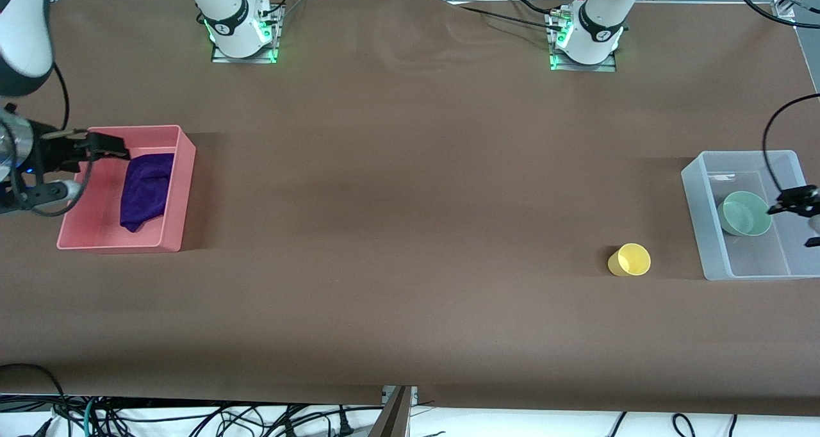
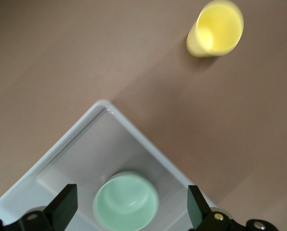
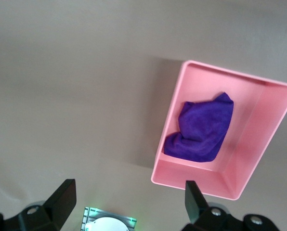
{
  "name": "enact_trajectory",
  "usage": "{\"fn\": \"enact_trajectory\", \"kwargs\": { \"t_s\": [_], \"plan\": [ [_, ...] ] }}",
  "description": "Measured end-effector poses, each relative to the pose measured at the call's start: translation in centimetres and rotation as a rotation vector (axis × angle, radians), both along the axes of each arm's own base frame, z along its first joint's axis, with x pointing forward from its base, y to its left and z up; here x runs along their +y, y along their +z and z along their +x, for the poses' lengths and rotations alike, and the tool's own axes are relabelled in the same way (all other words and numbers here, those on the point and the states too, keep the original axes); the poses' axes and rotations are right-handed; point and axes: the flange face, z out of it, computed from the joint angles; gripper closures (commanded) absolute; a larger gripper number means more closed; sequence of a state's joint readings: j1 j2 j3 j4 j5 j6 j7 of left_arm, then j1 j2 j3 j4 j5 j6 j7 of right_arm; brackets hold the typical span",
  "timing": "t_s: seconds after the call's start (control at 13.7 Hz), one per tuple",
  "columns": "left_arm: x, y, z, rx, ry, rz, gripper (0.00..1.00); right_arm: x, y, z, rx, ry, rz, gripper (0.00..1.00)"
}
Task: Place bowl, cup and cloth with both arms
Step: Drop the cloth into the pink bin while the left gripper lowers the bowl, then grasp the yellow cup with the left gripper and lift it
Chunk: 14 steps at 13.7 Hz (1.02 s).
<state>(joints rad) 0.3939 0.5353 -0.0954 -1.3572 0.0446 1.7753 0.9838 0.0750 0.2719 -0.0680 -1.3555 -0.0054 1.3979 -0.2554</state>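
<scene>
Now cup (image 1: 629,260) is waiting at frame lower right, outside clear bin (image 1: 701,232).
Left gripper (image 2: 129,204), spread wide over bowl (image 2: 126,200), should be descending squarely; right gripper (image 3: 126,202) is hovering wide over pink bin (image 3: 240,180) holding cloth (image 3: 201,129).

This is looking like a robotics lab. Two white arms (image 1: 237,14) are sitting bolted to a brown-covered bench (image 1: 410,245) on green-lit bases, with loose cables (image 1: 192,418) trailing beneath its front edge and aluminium framing (image 1: 788,1) standing at one corner.

The front view looks down from high across the tabletop (image 1: 410,232) toward both bases. Each wrist view looks straight down, sharing one bin with it.
</scene>
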Motion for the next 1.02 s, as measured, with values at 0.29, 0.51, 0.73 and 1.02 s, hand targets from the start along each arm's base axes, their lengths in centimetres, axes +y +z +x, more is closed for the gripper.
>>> {"fn": "enact_trajectory", "kwargs": {
  "t_s": [0.29, 0.51, 0.73, 1.02],
  "plan": [
    [-11.4, -4.1, 2.8, 0.079, 0.253, 0.04, 0.0, 0.2, 6.1, -0.9, -0.139, 0.003, -0.035, 0.0],
    [-14.6, -10.0, 3.2, 0.074, 0.374, 0.059, 0.07, -0.1, 6.6, -0.9, -0.162, -0.001, -0.036, 0.0],
    [-14.1, -14.8, 3.2, 0.013, 0.417, 0.054, 0.47, 0.6, 6.6, -1.0, -0.16, -0.051, -0.041, 0.0],
    [-14.3, -18.5, 3.0, 0.035, 0.503, 0.046, 1.0, 3.3, 6.8, -1.6, -0.145, -0.126, -0.046, 0.0]
  ]
}}
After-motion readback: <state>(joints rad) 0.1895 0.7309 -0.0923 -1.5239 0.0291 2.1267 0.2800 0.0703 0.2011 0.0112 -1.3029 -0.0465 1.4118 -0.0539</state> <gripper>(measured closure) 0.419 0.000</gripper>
